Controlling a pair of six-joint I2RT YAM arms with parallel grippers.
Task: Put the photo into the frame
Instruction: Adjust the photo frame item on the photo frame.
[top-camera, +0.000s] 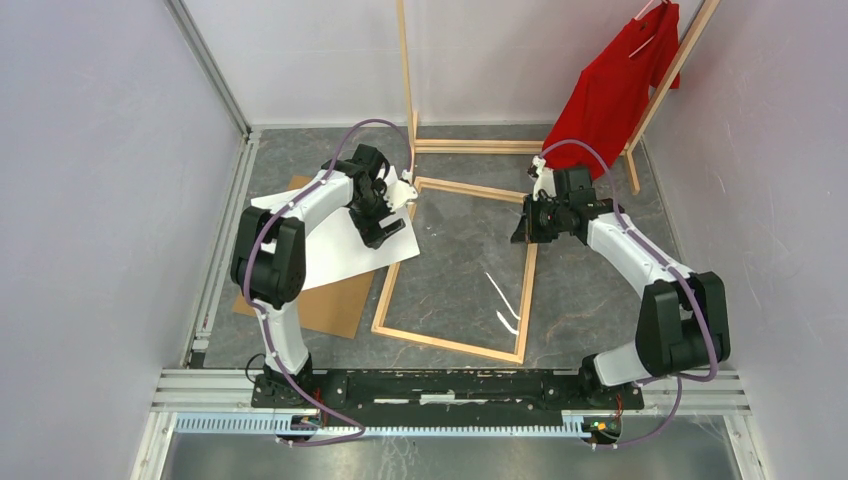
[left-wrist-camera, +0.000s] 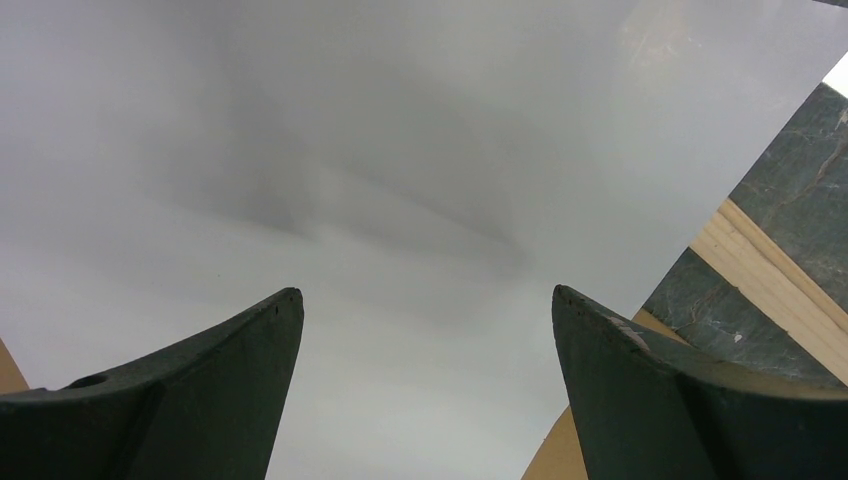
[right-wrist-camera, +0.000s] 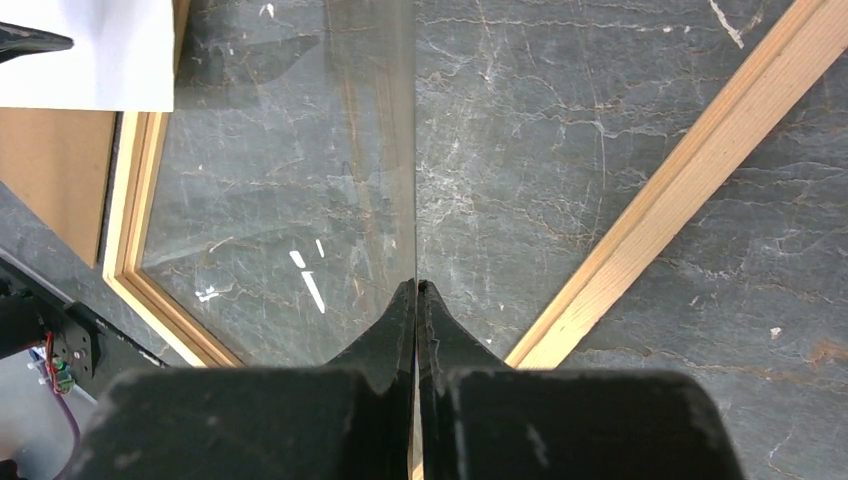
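The photo (top-camera: 335, 252) lies white side up at the left, on a brown backing board (top-camera: 335, 305), with one corner over the frame's left rail. My left gripper (top-camera: 380, 236) is open just above the white sheet (left-wrist-camera: 400, 150), with nothing between its fingers (left-wrist-camera: 425, 295). The light wood frame (top-camera: 450, 345) lies flat in the middle of the table. My right gripper (top-camera: 528, 226) is at the frame's right rail (right-wrist-camera: 680, 190), shut (right-wrist-camera: 416, 286) on the edge of a clear pane (right-wrist-camera: 300, 200) that it holds tilted up over the frame.
A tall wooden clothes rack (top-camera: 480, 145) with a red shirt (top-camera: 620, 85) stands at the back right. Grey walls close in the left and right sides. The arm bases and a metal rail (top-camera: 450, 385) run along the near edge.
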